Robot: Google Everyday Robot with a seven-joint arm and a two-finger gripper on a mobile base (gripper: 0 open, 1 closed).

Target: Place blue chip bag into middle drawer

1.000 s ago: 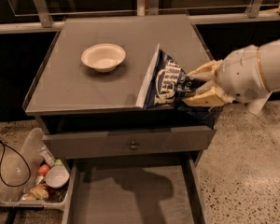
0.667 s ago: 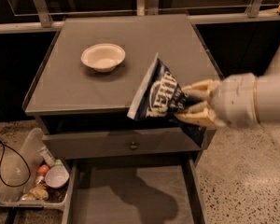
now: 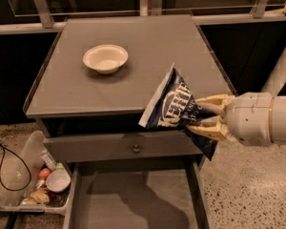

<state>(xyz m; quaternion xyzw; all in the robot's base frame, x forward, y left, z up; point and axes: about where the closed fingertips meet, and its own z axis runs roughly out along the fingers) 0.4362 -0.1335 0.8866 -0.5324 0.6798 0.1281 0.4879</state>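
The blue chip bag (image 3: 174,106), dark navy with white lettering and a white sealed edge, hangs tilted in the air in front of the cabinet's front edge. My gripper (image 3: 210,117) comes in from the right and is shut on the bag's right end, its cream fingers (image 3: 214,100) above and below it. The middle drawer (image 3: 133,202) is pulled out below, with a plain grey floor and thin side walls; the bag is above its back right part. The arm's shadow falls on the drawer floor.
A cream round bowl (image 3: 105,57) sits on the grey cabinet top (image 3: 148,46). The shut top drawer front with a small round knob (image 3: 136,149) is above the open drawer. A clear bin (image 3: 19,185) of small items stands on the speckled floor at the left.
My gripper with the bag has moved forward and down off the cabinet top, now in front of its edge above the open drawer. The bowl has not moved.
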